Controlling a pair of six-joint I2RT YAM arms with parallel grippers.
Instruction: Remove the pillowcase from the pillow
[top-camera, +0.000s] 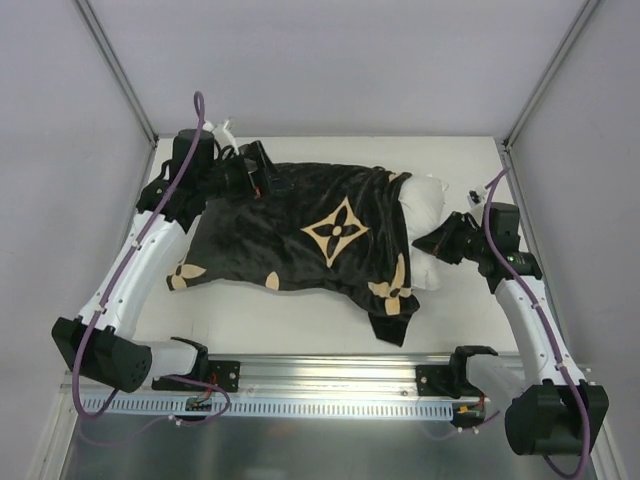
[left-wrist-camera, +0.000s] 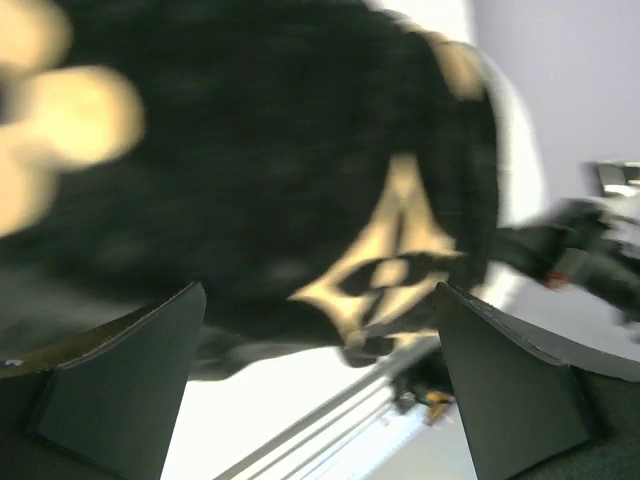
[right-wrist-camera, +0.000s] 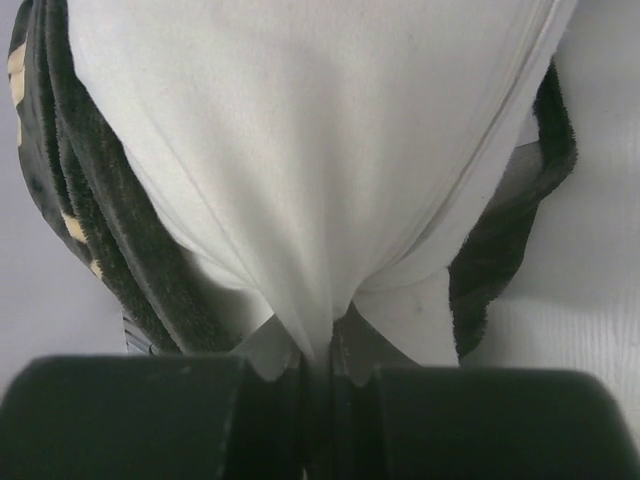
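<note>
My right gripper is pinched tight on a fold at the middle of the pillow's right end, w/ white cloth drawn into the jaws. The pillowcase mouth sits bunched just behind that fold on both sides. My left gripper is spread wide w/ nothing between the fingers. It hovers over the far left end of the pillowcase, not gripping it.

Progress: early, I'd say. Only the right end of the pillow pokes out of the case; the rest is inside, judging by the bulk under the black fabric. Left to do: hold the closed end of the case, pull pillow & case apart, get the pillow fully out.

Around: the bundle lies mid desk, closer to the far side. A loose flap of the case droops toward the near right.

In the way: my left arm lies along the case's left edge, and nothing anchors that end, so a pull prob. drags the whole bundle. My right arm is near the desk's right edge, so not much room to pull that way.
</note>
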